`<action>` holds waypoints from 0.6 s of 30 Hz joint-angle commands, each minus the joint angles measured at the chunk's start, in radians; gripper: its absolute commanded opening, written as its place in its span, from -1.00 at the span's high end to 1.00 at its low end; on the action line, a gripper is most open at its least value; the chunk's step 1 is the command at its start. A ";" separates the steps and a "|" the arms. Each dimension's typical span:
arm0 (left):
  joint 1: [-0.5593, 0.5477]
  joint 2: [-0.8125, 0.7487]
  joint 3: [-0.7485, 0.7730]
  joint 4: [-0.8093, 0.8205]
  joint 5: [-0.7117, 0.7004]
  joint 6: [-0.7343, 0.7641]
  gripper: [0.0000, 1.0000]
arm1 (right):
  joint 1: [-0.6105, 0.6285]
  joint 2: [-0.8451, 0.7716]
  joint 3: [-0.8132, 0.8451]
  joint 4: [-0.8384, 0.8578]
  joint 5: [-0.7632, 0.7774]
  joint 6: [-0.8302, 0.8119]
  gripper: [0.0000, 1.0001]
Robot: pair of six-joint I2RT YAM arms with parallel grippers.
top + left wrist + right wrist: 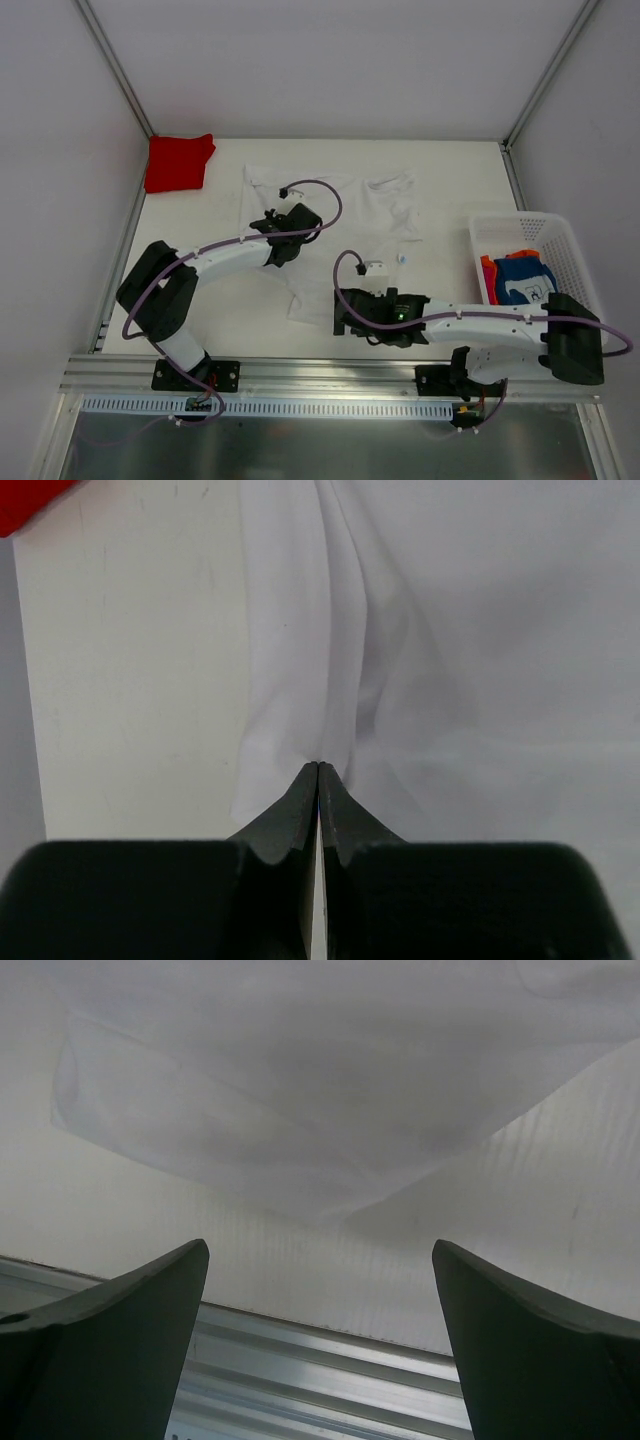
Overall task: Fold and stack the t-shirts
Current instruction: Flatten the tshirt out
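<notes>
Left tool [317,777]: tips together, clamped on a ridge of the white tee [380,205] at its left edge. The top view hides that pinch under the wrist. Right tool [320,1252]: fingers wide apart, nothing in them, low over the tee's near hem. Tee lies spread mid-counter [220,305], its near part covered by both arms. Red tee [178,162] is folded in the far-left corner. Basket [520,217] at right holds the blue tee [527,282], print unreadable, and the orange-red tee [487,275], only a sliver showing.

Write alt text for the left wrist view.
The left gripper, jaws shut, pinches a bunched edge of the white t-shirt, whose folds fan away across the pale table. A corner of the red t-shirt shows at top left.
</notes>
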 commanded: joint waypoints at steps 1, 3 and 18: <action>0.016 -0.032 -0.038 0.056 0.039 0.056 1.00 | 0.047 0.074 0.049 0.091 0.009 0.134 -0.99; 0.023 -0.046 -0.065 0.073 0.056 0.055 1.00 | 0.071 0.115 0.047 0.094 0.022 0.185 -0.99; 0.034 -0.121 -0.130 0.120 0.073 0.069 1.00 | 0.126 0.222 -0.052 0.142 0.067 0.395 -0.99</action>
